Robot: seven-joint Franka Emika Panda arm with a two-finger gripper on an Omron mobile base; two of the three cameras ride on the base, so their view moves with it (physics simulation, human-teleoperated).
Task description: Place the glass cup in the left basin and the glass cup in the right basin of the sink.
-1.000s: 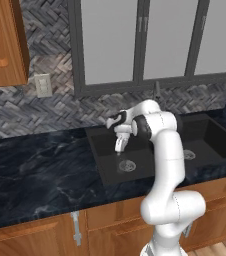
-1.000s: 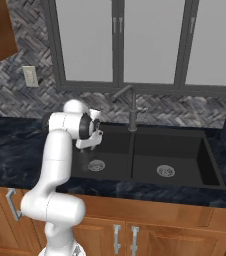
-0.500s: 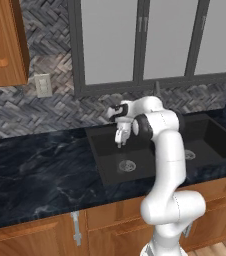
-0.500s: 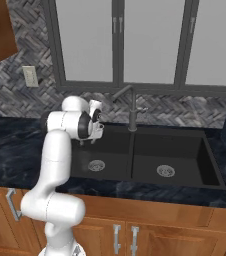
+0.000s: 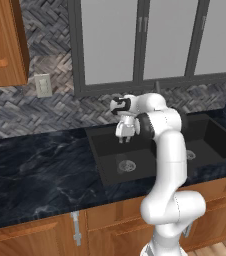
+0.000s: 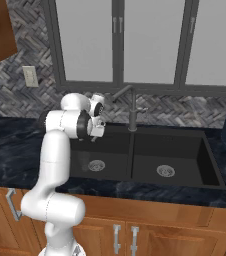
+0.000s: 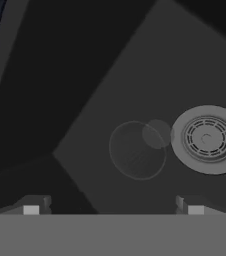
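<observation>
Glass shows faintly on the floor of the left basin (image 7: 85,100): a cup (image 7: 137,149) stands just beside the steel drain (image 7: 208,139), apart from my fingertips (image 7: 31,209). My gripper (image 5: 124,134) is spread wide and empty, and has risen above the basin compared with a second ago, when it hung lower inside. I judge the first cup delivered; the right basin (image 6: 170,155) of the sink (image 6: 133,145) awaits its cup.

White arm rises from its base, elbow bent, forearm reaching forward, wrist turned down so the gripper (image 5: 124,138) (image 6: 96,136) (image 7: 113,209) points downward, fingers spread apart, nothing between them.
</observation>
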